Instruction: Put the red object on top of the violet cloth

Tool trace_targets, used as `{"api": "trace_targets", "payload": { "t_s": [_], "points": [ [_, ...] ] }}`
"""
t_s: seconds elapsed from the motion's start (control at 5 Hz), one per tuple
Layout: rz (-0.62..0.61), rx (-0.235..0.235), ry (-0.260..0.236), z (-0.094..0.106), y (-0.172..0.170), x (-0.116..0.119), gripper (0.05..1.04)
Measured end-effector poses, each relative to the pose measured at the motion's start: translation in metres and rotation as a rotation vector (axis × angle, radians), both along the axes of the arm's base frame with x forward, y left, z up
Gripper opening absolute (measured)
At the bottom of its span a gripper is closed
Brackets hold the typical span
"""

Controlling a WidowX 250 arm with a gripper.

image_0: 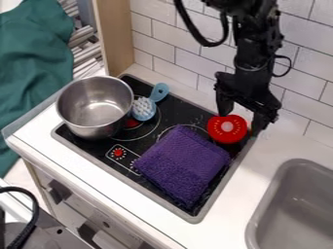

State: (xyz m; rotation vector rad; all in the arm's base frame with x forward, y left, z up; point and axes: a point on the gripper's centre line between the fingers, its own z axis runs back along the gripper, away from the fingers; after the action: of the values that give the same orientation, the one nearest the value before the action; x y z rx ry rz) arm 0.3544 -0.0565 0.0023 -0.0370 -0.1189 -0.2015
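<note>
The claw [240, 122] is open, one finger at the back edge of the round red thing [226, 129] on the stove [167, 204] and one by its right side, with the purple cloth [182, 164] just to the front and left.

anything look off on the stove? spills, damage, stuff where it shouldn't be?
No spill or damage visible. Two oddities: a brush lies bristles up on the stovetop, right of the pot in the picture, and the purple cloth covers part of a burner ring. Neither belongs on a cooktop; probably just staging.
</note>
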Motion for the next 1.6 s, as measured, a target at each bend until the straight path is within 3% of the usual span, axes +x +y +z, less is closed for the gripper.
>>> {"api": "trace_targets", "payload": {
  "t_s": [0.4,0.8,1.0,1.2,1.4,1.6],
  "points": [
    [-0.003,0.022,0.048,-0.009,0.002,0.000,1.001],
    [0.002,0.027,0.071,-0.024,0.005,0.017,1.001],
    [0.014,0.032,0.115,-0.039,0.007,0.017,1.000],
    [0.013,0.014,0.115,-0.041,0.008,0.027,1.000],
    [0.021,0.012,0.118,-0.042,0.014,0.026,0.953],
    [0.021,0.007,0.121,-0.043,0.021,0.020,0.664]
  ]
}}
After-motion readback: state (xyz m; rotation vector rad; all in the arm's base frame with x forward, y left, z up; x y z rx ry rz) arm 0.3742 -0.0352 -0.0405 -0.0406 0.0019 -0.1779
